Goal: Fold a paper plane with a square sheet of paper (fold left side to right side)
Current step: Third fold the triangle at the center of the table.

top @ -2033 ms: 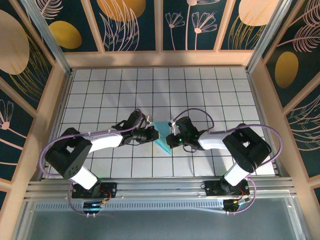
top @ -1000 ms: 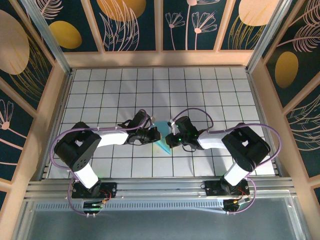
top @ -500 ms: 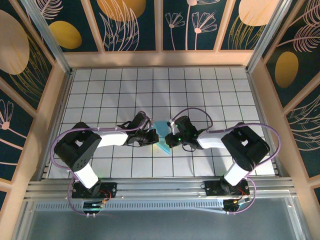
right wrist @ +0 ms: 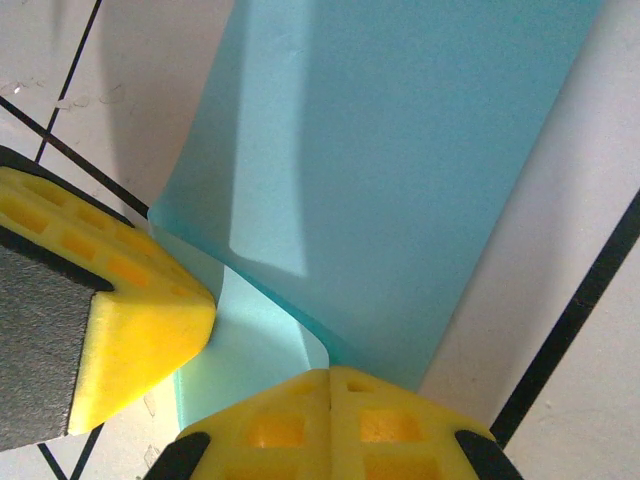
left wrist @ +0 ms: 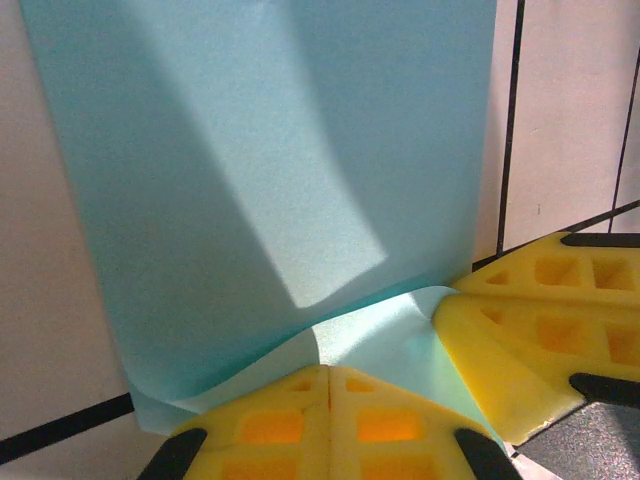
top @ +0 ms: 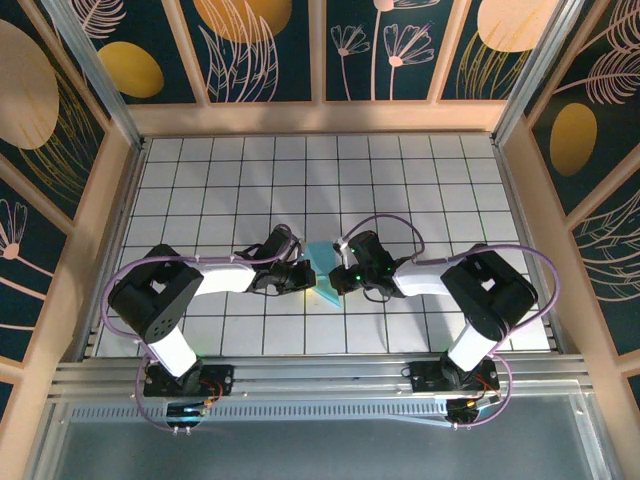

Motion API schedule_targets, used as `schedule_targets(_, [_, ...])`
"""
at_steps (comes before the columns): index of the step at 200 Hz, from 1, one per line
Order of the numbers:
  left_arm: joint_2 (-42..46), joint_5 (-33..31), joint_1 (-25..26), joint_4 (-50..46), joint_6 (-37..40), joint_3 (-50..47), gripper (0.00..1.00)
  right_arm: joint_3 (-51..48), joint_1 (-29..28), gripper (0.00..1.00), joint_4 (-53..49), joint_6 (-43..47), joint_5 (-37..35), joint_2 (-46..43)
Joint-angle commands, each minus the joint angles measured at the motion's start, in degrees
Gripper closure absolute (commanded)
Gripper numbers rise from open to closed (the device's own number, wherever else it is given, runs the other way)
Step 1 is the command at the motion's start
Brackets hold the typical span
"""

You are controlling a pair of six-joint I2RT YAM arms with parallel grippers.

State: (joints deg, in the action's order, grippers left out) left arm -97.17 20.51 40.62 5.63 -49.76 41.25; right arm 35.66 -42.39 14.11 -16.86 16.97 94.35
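The sheet of paper (top: 322,256) is light teal and lies folded on the tiled floor between the two arms. In the left wrist view its upper layer (left wrist: 280,170) curls up off a lower layer right in front of my left gripper (left wrist: 328,370). That gripper is shut, its yellow tips resting on the paper's near edge. My right gripper (right wrist: 330,372) is also shut and touches the paper (right wrist: 400,150) from the opposite side. Each wrist view also shows the other arm's yellow fingers (left wrist: 540,320) (right wrist: 120,310) close by on the paper. From above, my left gripper (top: 303,272) and right gripper (top: 338,278) nearly meet.
White tiled floor (top: 400,180) with black grid lines stretches around the paper. Wooden walls with dark floral panels (top: 320,115) enclose it at the back and sides. A metal rail (top: 320,375) with the arm bases runs along the near edge.
Two seconds ago the left arm's elbow sat lower and further left; it has since swung up and in. Over the last second both grippers stay shut on the spot.
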Motion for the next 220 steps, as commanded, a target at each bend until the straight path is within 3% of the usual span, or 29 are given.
schedule_targets(1, [0.61, -0.91, 0.25, -2.20, 0.64, -1.42, 1.00, -0.24, 0.20, 1.00, -5.84, 0.60, -1.33, 2.60])
schedule_targets(67, [-0.26, -1.48, 0.25, -1.88, 0.32, -2.37, 1.00, 2.62, 1.07, 0.84, -6.89, -0.69, 0.14, -0.24])
schedule_targets(140, [-0.66, -1.44, 0.25, -1.15, 0.11, -2.23, 1.00, 2.95, 5.49, 0.60, -12.91, -2.79, 2.79, -8.75])
schedule_targets(153, [-0.59, -1.47, 0.24, -1.15, 0.02, -2.14, 1.00, 2.17, 6.15, 0.60, -13.88, -3.55, 5.91, -11.05])
schedule_targets(192, [-0.46, -1.62, 0.25, -1.32, 0.15, -1.76, 1.00, -2.96, 6.16, 0.88, -8.83, -11.03, 23.15, -14.60])
schedule_targets(220, [-0.48, -1.62, 0.25, -1.15, 0.09, -1.59, 1.00, -6.96, 5.36, 0.97, -1.73, -17.42, 28.20, -13.83])
